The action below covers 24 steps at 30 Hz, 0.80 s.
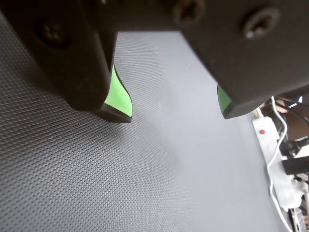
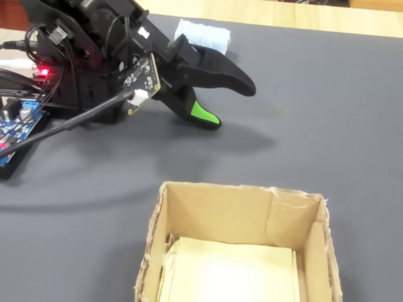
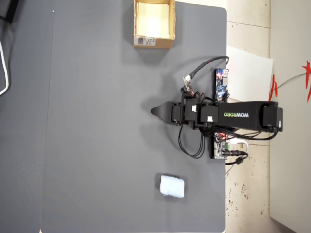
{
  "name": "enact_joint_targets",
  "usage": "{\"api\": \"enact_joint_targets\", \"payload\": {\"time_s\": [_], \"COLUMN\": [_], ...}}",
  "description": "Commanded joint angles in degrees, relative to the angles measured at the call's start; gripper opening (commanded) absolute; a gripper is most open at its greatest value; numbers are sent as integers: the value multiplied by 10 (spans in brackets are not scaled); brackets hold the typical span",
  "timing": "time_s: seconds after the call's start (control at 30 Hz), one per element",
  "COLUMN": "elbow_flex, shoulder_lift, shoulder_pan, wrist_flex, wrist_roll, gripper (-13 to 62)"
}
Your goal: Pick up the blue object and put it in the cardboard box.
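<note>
Evidently nothing is yet accomplished: in the overhead view, the cardboard box (image 3: 153, 25) is seen empty at the mat's (image 3: 97, 121) top edge, the gripper (image 3: 156, 111) is held parted and empty mid-mat, and the blue object (image 3: 172, 186), a pale, ribbed, soft-looking roll, is left ungrasped near the bottom edge.

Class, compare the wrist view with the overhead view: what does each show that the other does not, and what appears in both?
Only the wrist view shows the green pads on the insides of the two fingers, with an empty gap between them, and a white power strip at the mat's edge. Only the overhead view shows the pale blue object, the cardboard box, and the whole arm. Both show the gripper and the dark grey mat.
</note>
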Motion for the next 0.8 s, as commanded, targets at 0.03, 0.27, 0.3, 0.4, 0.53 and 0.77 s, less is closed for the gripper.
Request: {"api": "enact_joint_targets", "payload": {"time_s": [0.03,0.27,0.3,0.4,0.53,0.77], "elbow_flex": [20,20,20,20,20,19], "shoulder_lift": [49,49,49,49,48,49], "shoulder_pan": [0,2,2,4,4,4], "wrist_flex": [22,21,21,21,20,18], "wrist_roll": [-2,-1,-1,-1,1,5], "gripper": [337,337,337,337,337,335]}}
